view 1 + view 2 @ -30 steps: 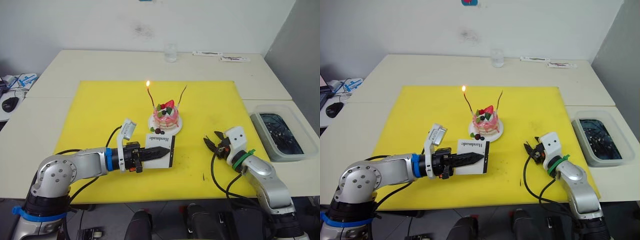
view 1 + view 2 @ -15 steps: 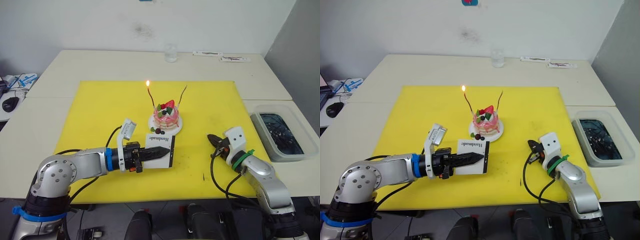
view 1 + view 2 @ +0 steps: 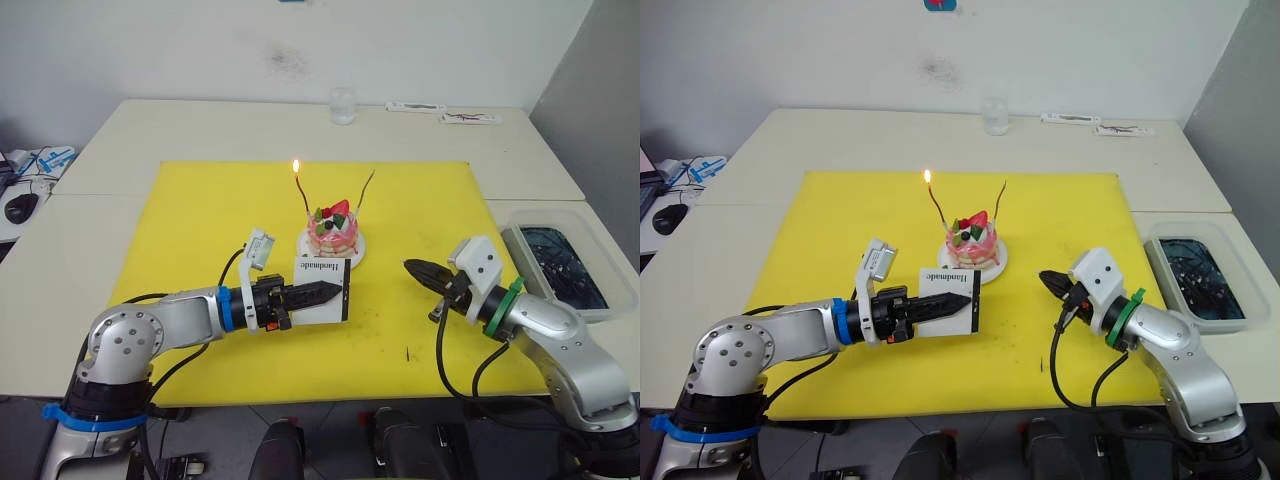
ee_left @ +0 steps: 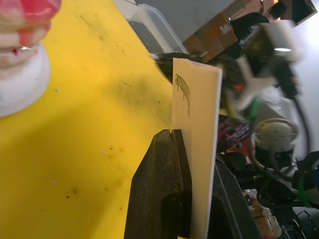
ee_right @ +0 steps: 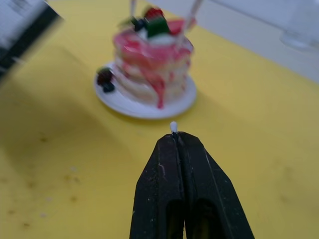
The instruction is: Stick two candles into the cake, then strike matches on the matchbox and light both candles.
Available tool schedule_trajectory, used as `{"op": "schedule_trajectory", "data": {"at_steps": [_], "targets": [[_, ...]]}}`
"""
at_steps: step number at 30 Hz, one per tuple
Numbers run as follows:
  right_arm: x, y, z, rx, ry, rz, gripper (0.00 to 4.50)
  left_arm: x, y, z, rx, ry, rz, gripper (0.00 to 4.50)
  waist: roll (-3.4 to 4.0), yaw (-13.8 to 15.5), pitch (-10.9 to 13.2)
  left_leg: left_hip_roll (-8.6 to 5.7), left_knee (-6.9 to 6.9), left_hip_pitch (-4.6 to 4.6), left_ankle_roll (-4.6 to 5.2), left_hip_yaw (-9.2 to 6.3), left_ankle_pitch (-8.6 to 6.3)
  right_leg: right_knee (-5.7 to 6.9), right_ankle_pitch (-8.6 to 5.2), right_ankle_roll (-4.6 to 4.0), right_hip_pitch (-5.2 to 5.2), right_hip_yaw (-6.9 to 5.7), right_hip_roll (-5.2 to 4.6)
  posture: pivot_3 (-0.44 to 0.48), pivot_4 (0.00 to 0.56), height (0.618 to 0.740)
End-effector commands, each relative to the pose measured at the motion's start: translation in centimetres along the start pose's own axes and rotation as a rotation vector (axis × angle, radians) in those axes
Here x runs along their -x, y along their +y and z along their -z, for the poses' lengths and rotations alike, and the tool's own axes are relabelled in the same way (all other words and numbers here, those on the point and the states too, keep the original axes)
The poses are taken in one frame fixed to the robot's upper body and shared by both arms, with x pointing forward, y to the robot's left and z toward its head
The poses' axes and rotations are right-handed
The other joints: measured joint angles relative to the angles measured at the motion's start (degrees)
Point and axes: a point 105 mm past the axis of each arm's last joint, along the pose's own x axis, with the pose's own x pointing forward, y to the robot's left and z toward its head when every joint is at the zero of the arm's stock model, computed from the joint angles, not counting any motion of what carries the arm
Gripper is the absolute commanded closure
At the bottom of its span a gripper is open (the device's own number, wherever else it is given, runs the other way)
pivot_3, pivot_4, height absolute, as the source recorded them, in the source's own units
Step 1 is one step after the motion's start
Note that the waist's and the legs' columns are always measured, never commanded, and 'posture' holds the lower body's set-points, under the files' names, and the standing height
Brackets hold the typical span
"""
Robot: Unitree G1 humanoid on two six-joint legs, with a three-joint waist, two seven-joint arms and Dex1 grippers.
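Note:
The pink-and-white cake (image 3: 331,232) stands on its white plate (image 3: 352,252) in the middle of the yellow mat. Two candles stand in it: the left candle (image 3: 301,192) burns with a small flame, while the right candle (image 3: 365,190) shows no flame. My left gripper (image 3: 335,291) is shut on the white matchbox (image 3: 322,291), holding it upright just in front of the cake. To the right of the cake my right gripper (image 3: 410,266) hovers above the mat, shut on a match whose small white tip (image 5: 173,127) pokes out between the fingertips, pointing at the cake (image 5: 152,55).
A clear bin (image 3: 560,262) with dark contents sits off the mat's right edge. A glass (image 3: 342,104) and flat items (image 3: 440,112) stand at the table's back. A short dark stick (image 3: 407,353) lies on the mat (image 3: 200,220) near its front edge.
My right gripper went from open on the mat to shut, then rose and moved toward the cake. My left gripper moved the matchbox slightly toward the cake.

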Motion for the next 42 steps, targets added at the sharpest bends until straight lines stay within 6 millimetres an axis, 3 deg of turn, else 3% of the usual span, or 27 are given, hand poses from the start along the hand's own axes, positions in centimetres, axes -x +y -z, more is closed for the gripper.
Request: {"op": "schedule_trajectory", "data": {"at_steps": [1, 16, 37, 41, 42], "targets": [[0.3, 2.5, -2.3, 0.089, -0.031, -0.164, 4.48, -0.5, -0.3, -1.0, -0.021, -0.027, 0.023, 4.5, 0.0, 0.04, 0.0, 0.0, 0.0, 0.01, 0.0, 0.0, 0.0, -0.01, 0.0, 0.0, 0.01, 0.0, 0.0, 0.0, 0.15, 0.74], [-1.7, 4.0, -2.0, 0.272, -0.012, -0.232, 4.48, -0.8, -0.6, -1.0, 0.0, -0.016, 0.054, 4.5, -0.02, 0.09, -0.01, 0.0, 0.01, 0.0, 0.0, 0.01, 0.0, -0.02, 0.01, 0.01, 0.0, 0.0, -0.01, 0.0, 0.15, 0.74], [-2.9, 4.7, -0.2, 0.311, 0.013, -0.249, 4.48, -1.0, -1.2, -0.8, 0.025, -0.03, 0.088, 4.5, -0.02, 0.1, -0.01, 0.0, 0.01, 0.01, 0.0, 0.0, 0.0, 0.0, 0.04, 0.06, 0.0, -0.01, -0.01, 0.0, 0.15, 0.74], [-2.8, 5.2, 1.1, 0.301, 0.046, -0.282, 4.48, -1.2, -2.6, -2.8, 0.015, -0.109, 0.138, 4.5, -0.02, 0.26, -0.01, 0.0, 0.02, 0.0, 0.0, 0.0, 0.0, -0.01, 0.04, 0.07, 0.01, 0.0, -0.01, 0.0, 0.15, 0.74], [-2.6, 5.5, 1.3, 0.304, 0.053, -0.301, 4.48, -0.6, -3.1, -4.7, -0.011, -0.166, 0.14, 4.5, -0.05, 0.41, 0.0, 0.0, 0.02, 0.0, 0.0, -0.01, 0.0, -0.01, 0.11, 0.18, 0.01, -0.01, -0.02, 0.0, 0.15, 0.74]]}}
